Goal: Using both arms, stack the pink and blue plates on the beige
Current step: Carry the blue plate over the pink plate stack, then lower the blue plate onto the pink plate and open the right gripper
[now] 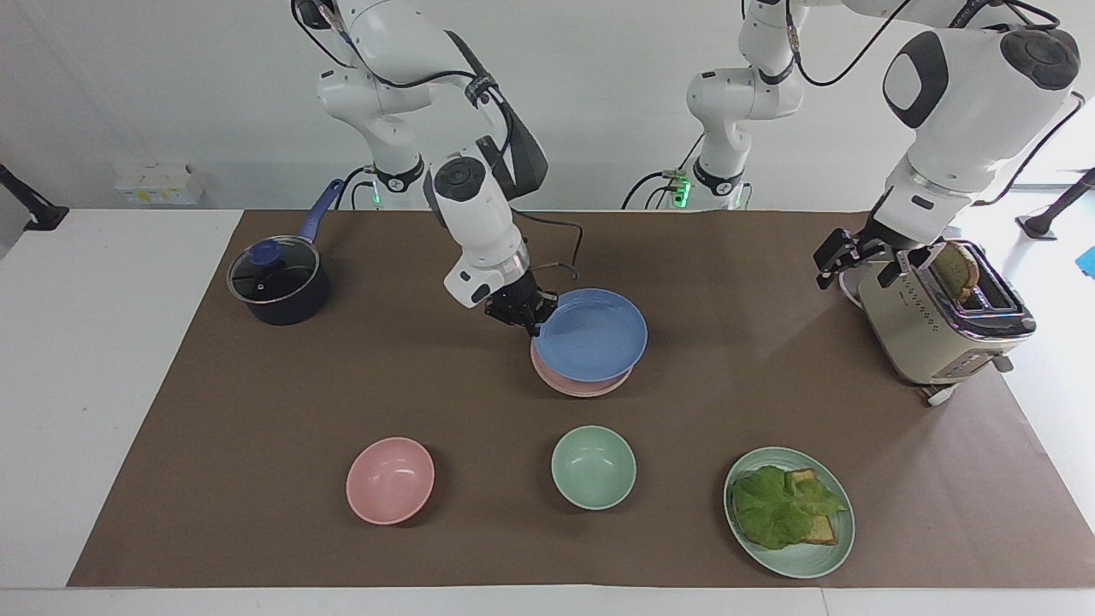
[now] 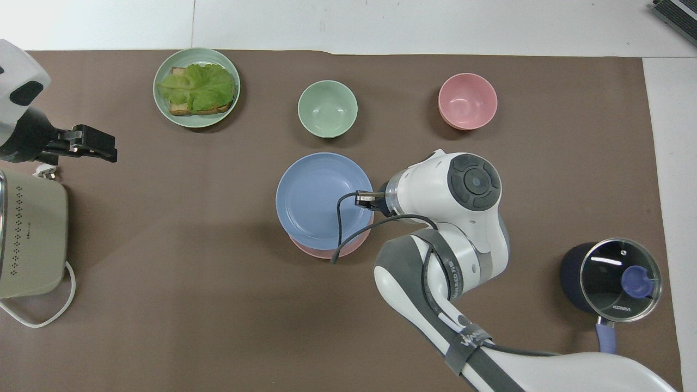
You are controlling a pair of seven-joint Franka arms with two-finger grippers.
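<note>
The blue plate hangs slightly tilted just over the pink plate at the middle of the brown mat. It covers most of the pink plate, so only a pink crescent shows. My right gripper is shut on the blue plate's rim, on the side toward the right arm's end of the table. I cannot tell whether the two plates touch. The beige plate is hidden. My left gripper waits open and empty beside the toaster.
A beige toaster with bread stands at the left arm's end. A lidded dark pot sits at the right arm's end. Farther from the robots lie a pink bowl, a green bowl and a green plate with lettuce and toast.
</note>
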